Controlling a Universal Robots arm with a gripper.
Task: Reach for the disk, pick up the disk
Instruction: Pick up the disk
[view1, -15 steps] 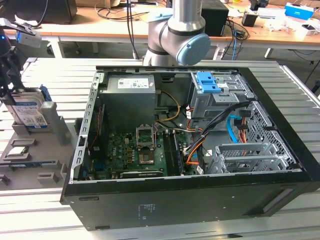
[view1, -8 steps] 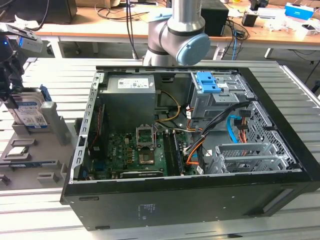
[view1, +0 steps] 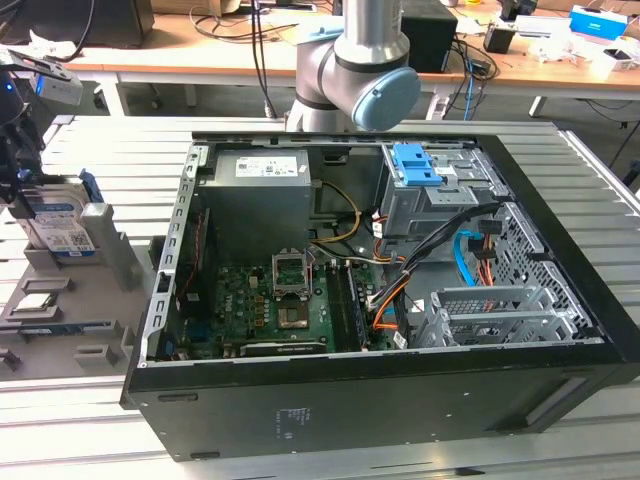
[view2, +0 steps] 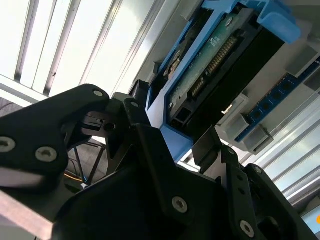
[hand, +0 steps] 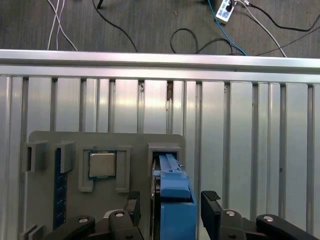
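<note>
- We see the disk (hand: 175, 197) standing on edge in a slot of the grey holder (hand: 125, 142), which lies on the slatted metal counter (hand: 250, 150).
- The gripper (hand: 171, 204) hangs right over it, with its black fingers (hand: 210, 200) apart, one on each side of the blue rail and not closed on it.
- In the exterior view we find the disk (view1: 58, 228) at the far left, well apart from the open computer case (view1: 400, 300).
- A processor chip (hand: 102, 165) sits in the holder just beside the disk.
</note>
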